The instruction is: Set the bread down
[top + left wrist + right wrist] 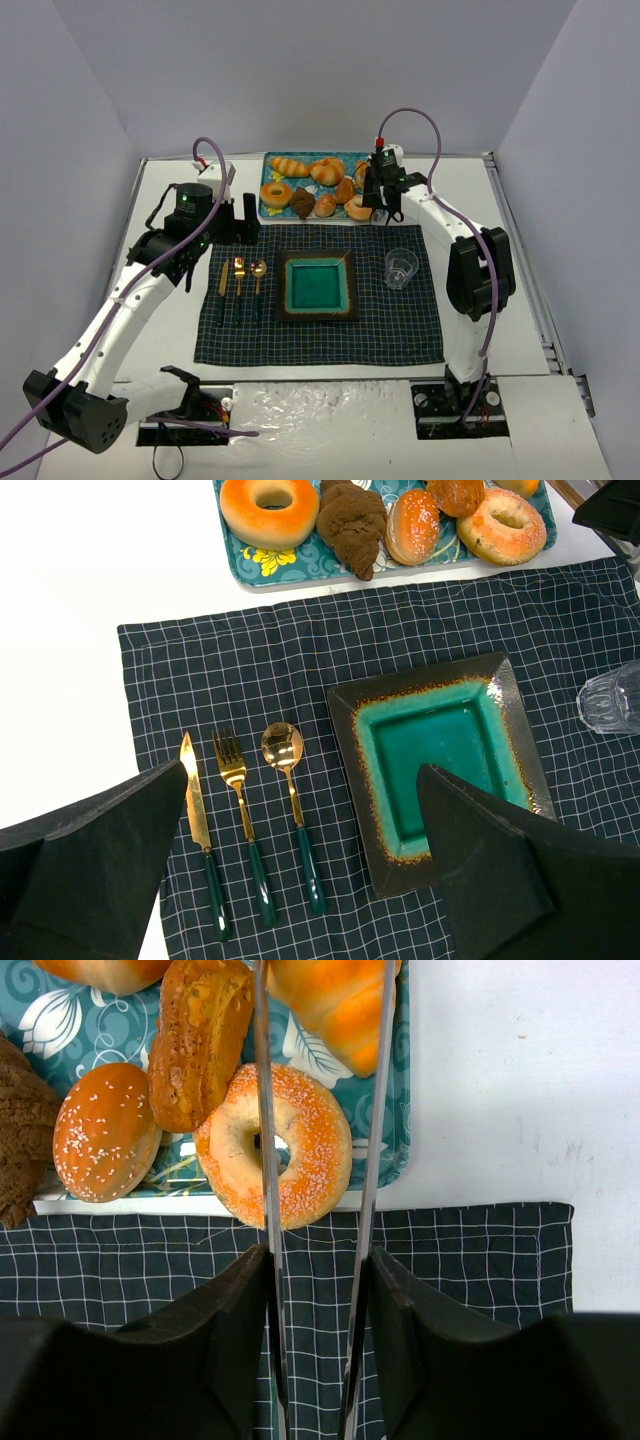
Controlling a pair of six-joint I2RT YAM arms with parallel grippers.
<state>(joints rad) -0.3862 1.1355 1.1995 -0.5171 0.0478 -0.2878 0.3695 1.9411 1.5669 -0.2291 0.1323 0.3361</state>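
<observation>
Several breads lie on a teal patterned tray (268, 160) at the back. My right gripper (318, 1260) (383, 190) is shut on metal tongs (264, 1160). The two blades run over a sugared ring bread (315, 1150) (358, 208) at the tray's front right corner: one crosses its hole, the other passes its right edge. The tong tips leave the top of the right wrist view. A teal square plate (318, 283) (345, 710) sits empty on the dark checked placemat (400, 330). My left gripper (300, 780) (240, 220) hangs open over the placemat, holding nothing.
A gold knife, fork and spoon set (240, 780) lies left of the plate. A clear glass (400, 268) (610, 698) stands to its right. A seeded bun (105, 1130), a brown pastry (200, 1040) and a dark croissant (350, 520) lie near the ring bread.
</observation>
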